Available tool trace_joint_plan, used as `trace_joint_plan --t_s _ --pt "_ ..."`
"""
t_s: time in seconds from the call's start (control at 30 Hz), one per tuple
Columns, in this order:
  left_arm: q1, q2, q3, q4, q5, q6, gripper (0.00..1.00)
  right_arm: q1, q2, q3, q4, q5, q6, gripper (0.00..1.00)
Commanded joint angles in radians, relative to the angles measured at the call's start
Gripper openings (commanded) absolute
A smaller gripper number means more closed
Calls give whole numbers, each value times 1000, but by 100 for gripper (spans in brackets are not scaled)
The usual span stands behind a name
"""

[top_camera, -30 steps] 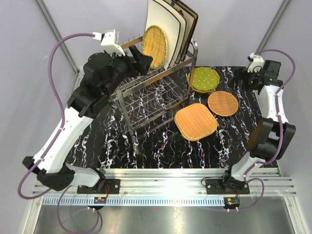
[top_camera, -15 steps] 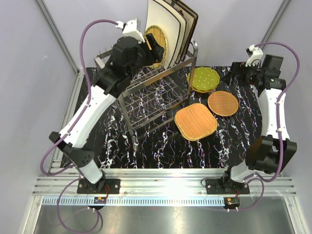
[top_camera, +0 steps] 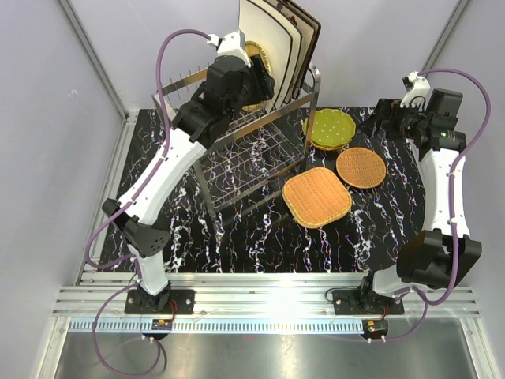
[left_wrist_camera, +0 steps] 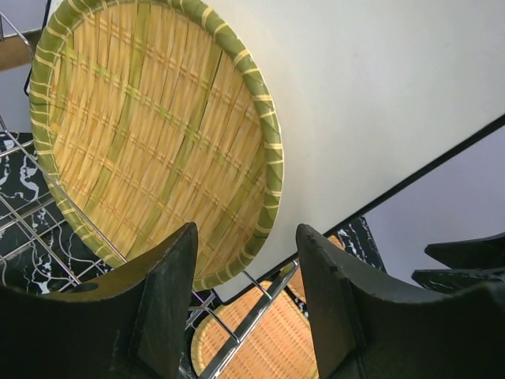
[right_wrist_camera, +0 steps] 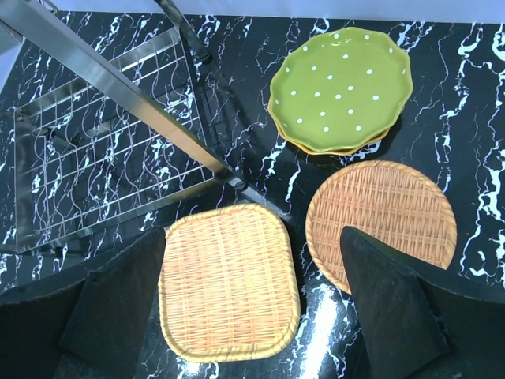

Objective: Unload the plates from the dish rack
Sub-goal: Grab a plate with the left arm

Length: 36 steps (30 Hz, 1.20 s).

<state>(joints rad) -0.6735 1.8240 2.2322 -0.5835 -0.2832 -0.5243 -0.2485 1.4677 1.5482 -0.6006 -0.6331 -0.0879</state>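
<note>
The left gripper [left_wrist_camera: 245,237] hung half-open at the lower rim of the round woven plate [left_wrist_camera: 158,134], which stood upright in the rack [top_camera: 245,158] near the surface's far edge. The right gripper [right_wrist_camera: 252,233] gaped empty. A careless lift could drag the cream plates [left_wrist_camera: 379,95] leaning behind and topple them.

From overhead, the left arm [top_camera: 170,158] covers most of the woven plate [top_camera: 260,54] in the rack [top_camera: 252,150], and the cream plates [top_camera: 264,24] run off the top edge. The left wrist view cuts the woven plate at its top. Whether the left end effector [left_wrist_camera: 246,227] touches its rim cannot be told. Only a rim of the orange plate [right_wrist_camera: 335,149] shows under the green plate [right_wrist_camera: 339,87]. The fingers [right_wrist_camera: 394,308] of the right end effector [right_wrist_camera: 251,230] hide part of the round wicker plate [right_wrist_camera: 379,213] and a corner of the square wicker plate [right_wrist_camera: 229,284].
</note>
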Motion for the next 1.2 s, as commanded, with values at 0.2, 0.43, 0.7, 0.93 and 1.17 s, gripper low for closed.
trace_joint_plan --t_s 0.2,0.43,0.7,0.93,1.17 --pt "-52 52 52 56 -195 145 51 8 -52 -23 45 -11 31 100" --pt "-115 86 50 145 -364 352 46 8 -66 -33 53 -14 48 100" --pt "-127 110 32 194 -409 455 35 8 -79 -27 58 -13 57 100" --pt "-129 109 18 252 -398 517 22 8 -86 -16 59 -17 71 100" --pt "-152 60 -45 399 -392 632 1 8 -90 -14 58 -14 73 100"
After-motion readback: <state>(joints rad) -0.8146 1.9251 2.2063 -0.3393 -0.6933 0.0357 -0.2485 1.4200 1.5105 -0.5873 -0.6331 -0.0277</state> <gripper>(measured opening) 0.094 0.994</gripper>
